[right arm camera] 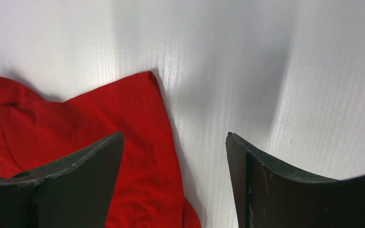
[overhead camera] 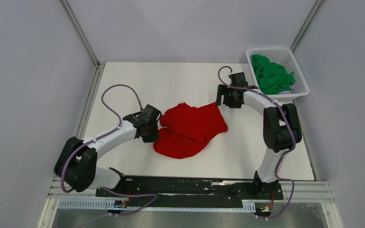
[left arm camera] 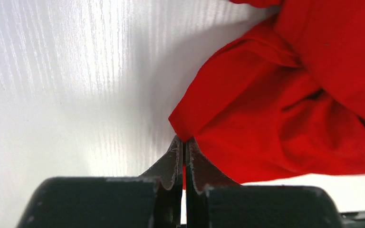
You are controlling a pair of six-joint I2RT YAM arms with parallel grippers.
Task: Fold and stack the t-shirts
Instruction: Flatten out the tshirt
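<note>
A bright red t-shirt (overhead camera: 191,129) lies crumpled in the middle of the white table. My left gripper (overhead camera: 153,130) is at its left edge, shut on a corner of the red cloth (left arm camera: 266,104); a sliver of red shows between the closed fingers. My right gripper (overhead camera: 228,100) is open, hovering just past the shirt's far right corner (right arm camera: 123,123), holding nothing. A bright green t-shirt (overhead camera: 271,75) lies bunched in the white basket at the back right.
The white lattice basket (overhead camera: 300,90) stands at the table's back right corner, just behind my right arm. Grey walls enclose the table on three sides. Bare white tabletop (overhead camera: 161,80) lies behind the red shirt.
</note>
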